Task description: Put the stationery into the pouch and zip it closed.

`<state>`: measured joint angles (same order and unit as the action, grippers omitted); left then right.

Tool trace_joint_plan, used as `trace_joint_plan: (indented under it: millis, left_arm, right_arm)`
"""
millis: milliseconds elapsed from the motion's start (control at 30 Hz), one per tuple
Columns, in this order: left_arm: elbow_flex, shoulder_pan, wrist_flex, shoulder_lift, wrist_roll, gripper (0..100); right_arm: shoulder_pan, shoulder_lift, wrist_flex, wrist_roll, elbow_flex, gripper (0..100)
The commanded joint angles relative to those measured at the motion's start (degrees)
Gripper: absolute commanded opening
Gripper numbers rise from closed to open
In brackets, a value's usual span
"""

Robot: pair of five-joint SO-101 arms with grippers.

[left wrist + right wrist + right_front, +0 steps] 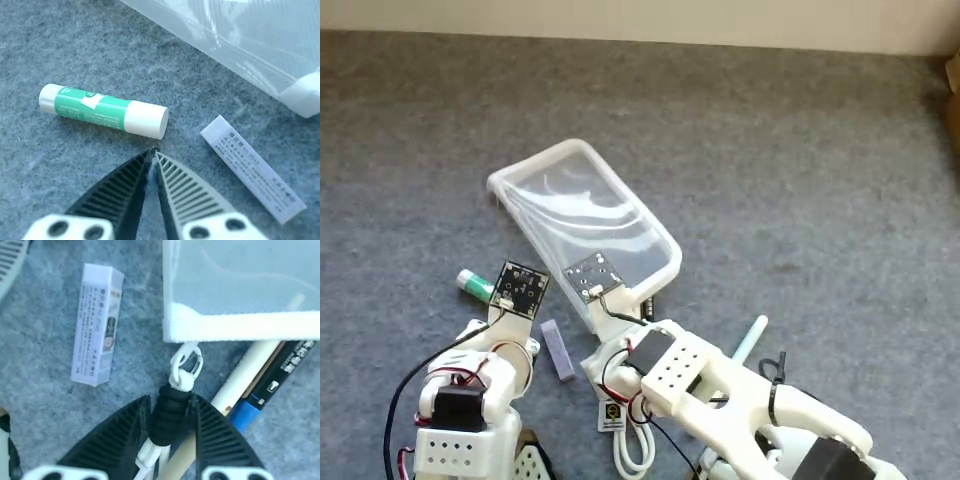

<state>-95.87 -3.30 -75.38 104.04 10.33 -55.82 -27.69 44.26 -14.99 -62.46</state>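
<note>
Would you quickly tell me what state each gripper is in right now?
Left gripper: shut, holding nothing.
Right gripper: part open around the zip pull.

Small robotics lab bench, grey felt-covered table [800,150], pale wall [620,15] behind, exposed cables [772,398] on arms

Partly hidden stationery.
Glue stick [471,282] half under left arm [516,290]; marker [286,364], pale stick [250,372] pass beneath pouch [240,326] edge.
</note>
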Motion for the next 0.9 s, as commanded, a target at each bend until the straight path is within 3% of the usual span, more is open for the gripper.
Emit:
trace_joint_plan:
  millis: [0,567,767,867]
  left_arm:
    - [-1.36,-0.22,-0.18,0.48,-0.44,1]
    - [-1.36,-0.22,-0.18,0.48,-0.44,1]
    - [-1.36,-0.22,-0.18,0.48,-0.44,1]
    - [-1.36,-0.22,-0.18,0.48,-0.44,1]
  right_arm:
    - [-0.57,0.66,0.92,0.00,1.80,13.0]
    - [-0.22,0.75,2.95,0.53,1.71,12.9]
    - [2.42,0.75,2.86,5.71,1.71,1.9]
    - [2.51,0.75,2.77,5.71,1.71,1.7]
